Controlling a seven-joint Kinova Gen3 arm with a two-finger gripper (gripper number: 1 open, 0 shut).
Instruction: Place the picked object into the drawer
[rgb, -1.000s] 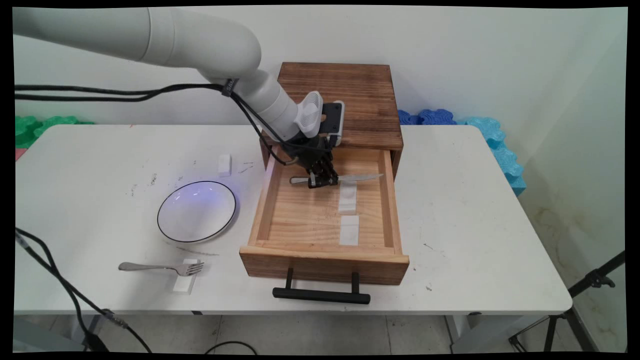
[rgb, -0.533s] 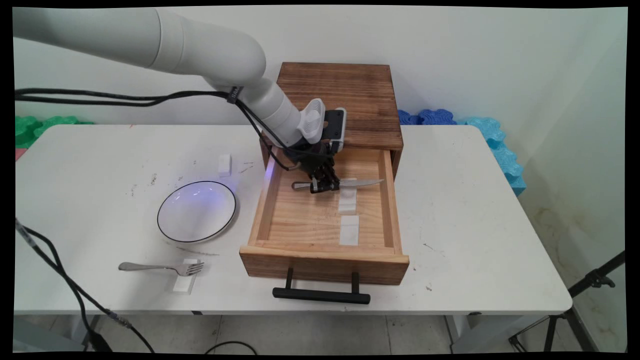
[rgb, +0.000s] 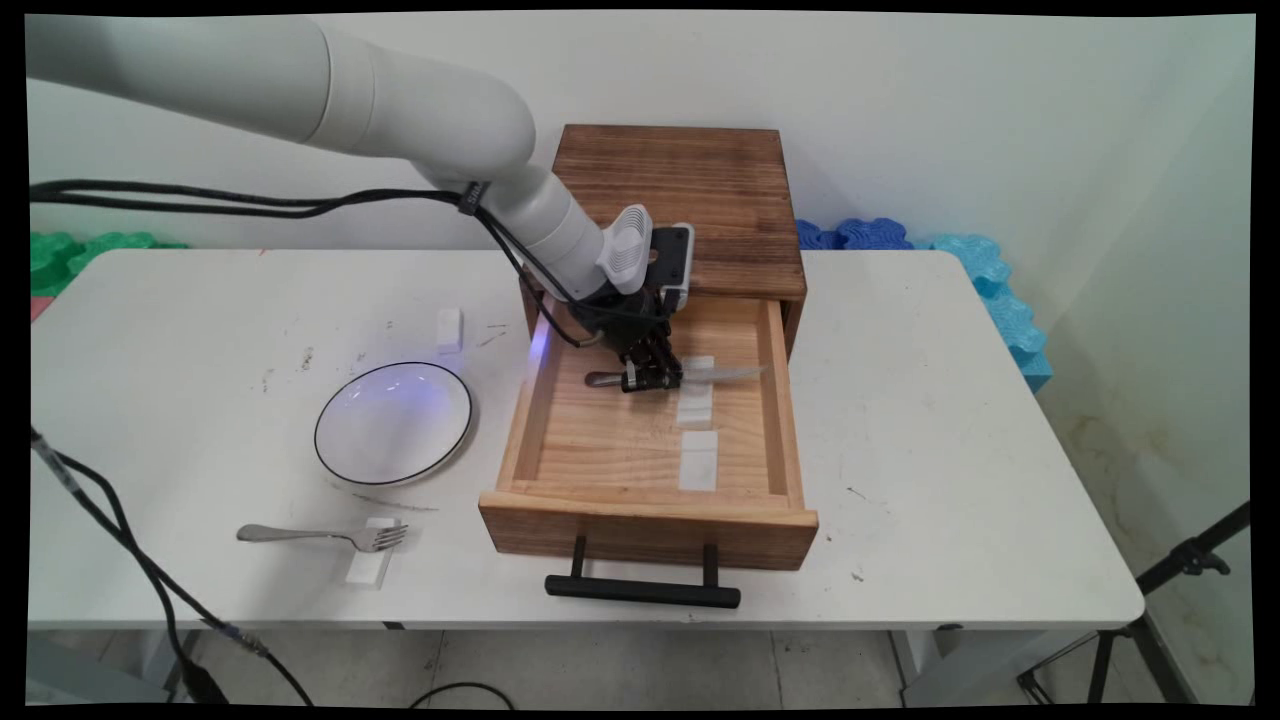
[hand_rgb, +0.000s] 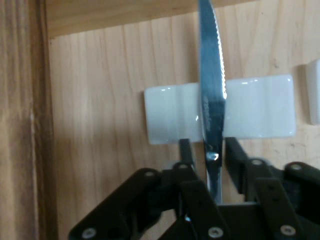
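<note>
The gripper (rgb: 650, 378) was clamped on a table knife (rgb: 690, 375) inside the open wooden drawer (rgb: 650, 440), holding it near the junction of handle and blade, with the handle end projecting toward the drawer's left wall and the blade reaching toward its right wall. In the hand view the fingers (hand_rgb: 184, 150) pressed on either side of the knife (hand_rgb: 210, 100), whose serrated blade ran directly over a white ceramic rest (hand_rgb: 250, 112) lying on the drawer floor; whether the blade touched the rest or hung just above it could not be told. A second white rest (rgb: 699, 460) lay nearer the drawer's front panel, apart from the first. Outside the drawer, to its left, stood a black-rimmed white plate (rgb: 392, 422), and nearer the table's front edge a fork (rgb: 320, 535) whose tines lay on another white rest (rgb: 371, 566); a small white block (rgb: 449, 329) lay beyond the plate. Judged risks: the thin, smooth metal offered the fingers little purchase, so the knife could pivot or slip in the grip; the blade tip lay close to the drawer's right wall and could strike it; a release made off-centre could let the knife roll off the rest or push the light rest aside
</note>
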